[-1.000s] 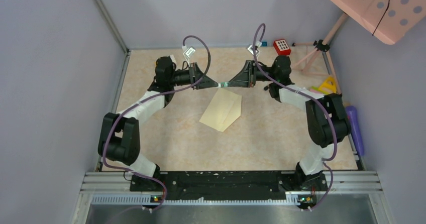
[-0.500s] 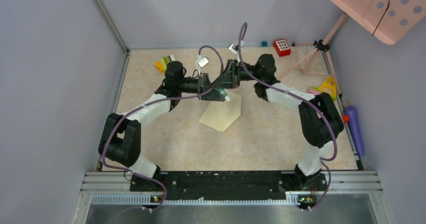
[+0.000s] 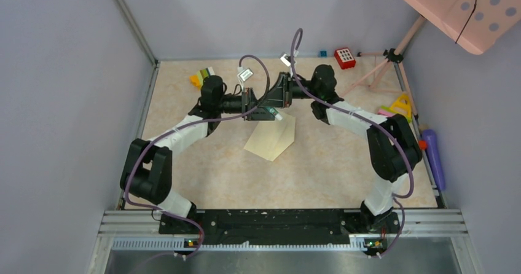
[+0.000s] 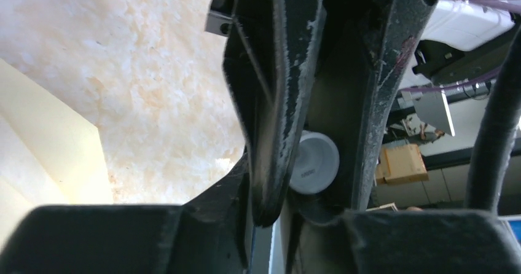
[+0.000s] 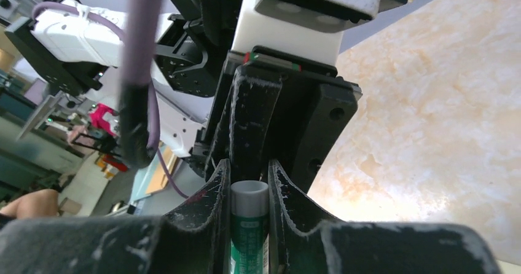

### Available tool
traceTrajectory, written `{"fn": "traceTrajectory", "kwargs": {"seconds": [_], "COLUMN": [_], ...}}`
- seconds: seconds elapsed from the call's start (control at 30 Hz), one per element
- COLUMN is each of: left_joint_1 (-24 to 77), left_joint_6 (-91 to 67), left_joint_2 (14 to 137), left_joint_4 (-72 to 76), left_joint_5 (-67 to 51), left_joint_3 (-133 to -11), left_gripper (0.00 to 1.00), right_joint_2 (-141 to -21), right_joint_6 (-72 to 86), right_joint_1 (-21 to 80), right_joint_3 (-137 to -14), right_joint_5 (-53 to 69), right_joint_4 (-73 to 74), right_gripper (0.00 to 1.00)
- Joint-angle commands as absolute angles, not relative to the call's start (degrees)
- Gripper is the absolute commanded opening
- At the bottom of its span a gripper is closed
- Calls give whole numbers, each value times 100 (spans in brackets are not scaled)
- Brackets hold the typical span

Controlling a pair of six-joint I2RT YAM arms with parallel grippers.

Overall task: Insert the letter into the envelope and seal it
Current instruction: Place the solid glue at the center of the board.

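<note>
Top external — beige tabletop (image 3: 215, 163), lilac walls (image 3: 61, 102); right pincer (image 5: 249, 176) tight on glue stick (image 5: 249, 228), left pincer (image 3: 274, 114) unclear.

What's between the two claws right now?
A green glue stick with a white cap. The right wrist view shows it pinched in the right claw, pointing toward the left claw; the left wrist view shows the cap end-on.

envelope (image 3: 271, 137): is showing as matt, uncoated paper.
table (image 3: 203, 163): is looking smooth, with a marbled stone-like finish.
right gripper fingers (image 5: 217, 200): are showing black plastic, scuffed and flecked whitish.
glue stick (image 5: 248, 231): is showing smooth plastic.
cable (image 5: 140, 71): is wearing a matt sleeve.
</note>
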State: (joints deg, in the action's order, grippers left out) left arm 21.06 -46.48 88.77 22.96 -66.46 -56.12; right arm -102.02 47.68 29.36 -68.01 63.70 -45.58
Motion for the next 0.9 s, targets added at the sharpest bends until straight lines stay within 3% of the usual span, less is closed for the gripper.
{"fn": "traceTrajectory", "kwargs": {"seconds": [0.0,0.13,0.37,0.6,0.87], "left_joint_1": [1955,1908,1651,1415,1415], "left_joint_6": [-4734,-4597,-3243,-1944,-1341], "left_joint_2": [8772,8771,8646,8632,8549], "left_joint_4": [3089,2920,1298,50,-489], "left_joint_5": [-6085,-6003,-5163,-4043,-3154], "left_joint_3": [-5753,-5759,-6000,-6161,-5998], "left_gripper": [34,61,88,93,94], "right_joint_2": [-10047,-9932,-9627,-9665,-10615], "right_joint_6": [4347,3657,1882,590,353], "right_joint_1": [2786,2533,2016,1758,1747], "right_joint_3": [-6726,-6839,-6809,-6654,-6944], "right_joint_5": [6593,6281,4822,2325,590], "right_joint_4": [-4146,-3365,-1190,-47,445], "right_gripper": [0,0,0,0,0]}}
